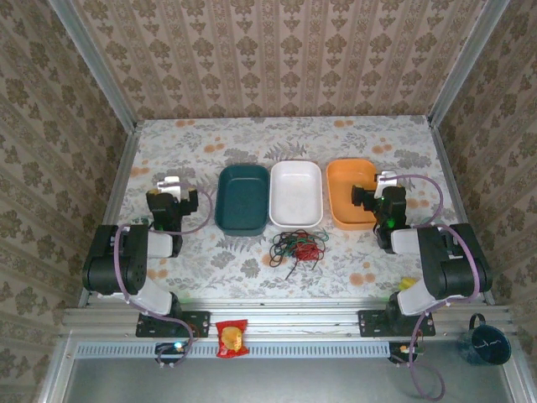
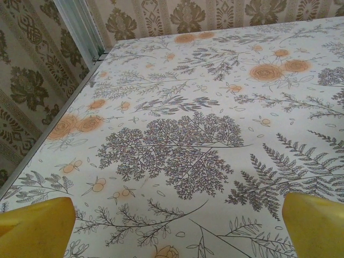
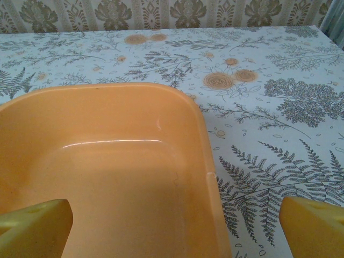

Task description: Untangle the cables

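A grey metal rail (image 1: 294,323) runs along the near edge, with both arm bases bolted to it. A red and yellow snack packet (image 1: 232,337) lies by the left base, and a dark teal cup (image 1: 487,344) stands at the near right corner.

Past the rail is the table (image 1: 226,256), covered by a pale cloth printed with grey ferns and orange flowers. The cables (image 1: 299,248) lie on it in one small tangle of red, green and black. They are near the middle, between the two arms and just in front of the white tray (image 1: 296,193), and neither gripper touches them.

Behind the tangle three trays stand side by side: a dark green tray (image 1: 243,197), the white one, and an orange tray (image 1: 340,193).

The left gripper (image 1: 170,182) hangs over bare cloth to the left of the green tray, its jaws spread wide and grasping nothing. In its wrist view the yellow fingers (image 2: 35,228) frame only printed cloth.

The right gripper (image 1: 385,179) hangs over the right side of the orange tray, its jaws likewise released. One of its fingers (image 3: 35,228) is above the tray floor and the other is over the cloth beside it.

Farther back the cloth reaches the rear wall (image 1: 285,59). Beige damask wallpaper covers three sides of the booth, with aluminium posts (image 1: 92,59) in the back corners.
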`<state>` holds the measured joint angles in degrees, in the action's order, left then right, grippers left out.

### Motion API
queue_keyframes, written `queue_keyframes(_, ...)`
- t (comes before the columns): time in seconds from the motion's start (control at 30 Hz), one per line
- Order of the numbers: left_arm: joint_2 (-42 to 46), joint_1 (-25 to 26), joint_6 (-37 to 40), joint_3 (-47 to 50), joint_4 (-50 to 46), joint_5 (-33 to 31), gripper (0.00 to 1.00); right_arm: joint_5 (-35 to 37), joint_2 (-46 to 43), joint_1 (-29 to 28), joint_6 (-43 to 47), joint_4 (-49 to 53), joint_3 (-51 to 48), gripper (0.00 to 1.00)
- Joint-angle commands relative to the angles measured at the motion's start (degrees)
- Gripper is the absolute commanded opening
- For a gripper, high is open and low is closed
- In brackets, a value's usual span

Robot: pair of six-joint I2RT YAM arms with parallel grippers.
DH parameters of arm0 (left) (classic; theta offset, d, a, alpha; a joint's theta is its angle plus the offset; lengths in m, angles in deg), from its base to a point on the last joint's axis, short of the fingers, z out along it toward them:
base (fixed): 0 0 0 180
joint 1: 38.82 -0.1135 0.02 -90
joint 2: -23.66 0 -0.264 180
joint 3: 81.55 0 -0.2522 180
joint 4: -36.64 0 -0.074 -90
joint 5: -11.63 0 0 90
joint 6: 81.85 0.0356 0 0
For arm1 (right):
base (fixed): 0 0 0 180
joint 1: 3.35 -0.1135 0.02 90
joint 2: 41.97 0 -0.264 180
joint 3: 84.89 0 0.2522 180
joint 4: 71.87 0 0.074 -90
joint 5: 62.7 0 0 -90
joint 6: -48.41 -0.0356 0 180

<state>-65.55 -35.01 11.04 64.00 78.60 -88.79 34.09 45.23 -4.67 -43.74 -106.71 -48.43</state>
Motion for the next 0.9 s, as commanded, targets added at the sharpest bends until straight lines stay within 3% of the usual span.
queue_keyframes(0.0, -0.4, 0.2, 1.3, -0.3, 0.6, -0.8, 1.0, -1.0, 0.5, 0.2, -0.3, 0.2, 0.8, 1.0)
queue_keyframes(0.57, -0.5, 0.7, 1.8, 0.0, 1.4, -1.4, 1.0, -1.9, 0.4, 0.1, 0.2, 0.3, 0.9, 1.0)
queue_keyframes(0.73, -0.2, -1.0, 0.3, -1.2, -1.2, 1.6, 1.0, -2.4, 0.3, 0.4, 0.1, 0.3, 0.9, 1.0)
queue_keyframes(0.8, 1.3, -1.5, 0.5, -2.7, -5.2, 3.2, 1.0, -3.2, 0.3, 0.8, -0.2, 0.5, 1.0, 1.0)
queue_keyframes(0.87, 5.8, -1.4, -0.7, -9.0, -21.4, 1.6, 1.0, -3.5, 0.2, 1.0, -0.2, 0.3, 0.8, 1.0)
